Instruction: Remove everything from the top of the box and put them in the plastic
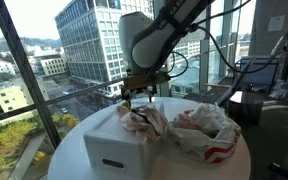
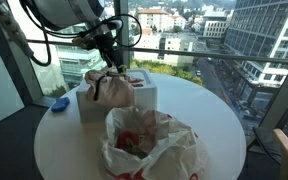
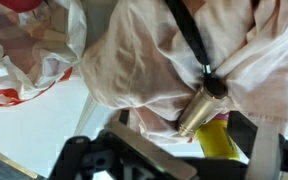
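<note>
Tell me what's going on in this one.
The Panda arm's gripper hangs open close above a wad of pale pinkish crinkled cloth lying on top of the white box. It holds nothing. The white, red-printed plastic bag lies beside the box on the round white table. The cloth on the box is not yet in it.

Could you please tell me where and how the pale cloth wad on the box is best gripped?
Probably pinch the raised crumpled crest of the pale cloth wad, straight down from above: it lies heaped on the box, and the open claw hangs just over it.
</note>
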Motion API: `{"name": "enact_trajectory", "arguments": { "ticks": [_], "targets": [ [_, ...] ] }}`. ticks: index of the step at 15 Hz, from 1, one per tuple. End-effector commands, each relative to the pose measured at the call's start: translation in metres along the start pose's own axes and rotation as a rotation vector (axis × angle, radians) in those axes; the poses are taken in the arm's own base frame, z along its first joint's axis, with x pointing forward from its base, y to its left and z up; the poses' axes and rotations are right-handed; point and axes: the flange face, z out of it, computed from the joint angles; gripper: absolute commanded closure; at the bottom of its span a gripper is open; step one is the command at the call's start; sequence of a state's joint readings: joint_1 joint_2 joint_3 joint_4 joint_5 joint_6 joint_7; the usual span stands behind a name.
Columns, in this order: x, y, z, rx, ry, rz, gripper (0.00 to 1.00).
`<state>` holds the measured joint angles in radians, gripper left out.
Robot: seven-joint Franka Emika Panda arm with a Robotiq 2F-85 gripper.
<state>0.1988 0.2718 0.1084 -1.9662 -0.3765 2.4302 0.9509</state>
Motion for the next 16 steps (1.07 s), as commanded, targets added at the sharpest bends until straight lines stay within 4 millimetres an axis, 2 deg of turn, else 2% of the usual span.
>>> {"name": "enact_trajectory", "arguments": {
  "ticks": [1, 4, 7, 8, 9, 10, 11, 16],
  "targets": [
    [0.027, -0.018, 0.015, -0.009, 0.023, 0.109, 0.0],
    [0.026, -0.027, 0.025, -0.02, 0.005, 0.147, 0.0],
    [0.01, -0.037, 0.024, -0.031, 0.0, 0.128, 0.0],
    [0.006, -0.039, 0.024, -0.032, 0.004, 0.108, 0.25],
    [0.004, -0.04, 0.025, -0.036, 0.007, 0.094, 0.27],
    [0.003, -0.038, 0.026, -0.044, 0.014, 0.083, 0.34],
    [0.004, -0.035, 0.027, -0.048, 0.017, 0.078, 0.44],
    [0.013, -0.017, 0.029, -0.071, 0.034, 0.081, 0.82]
  ]
}}
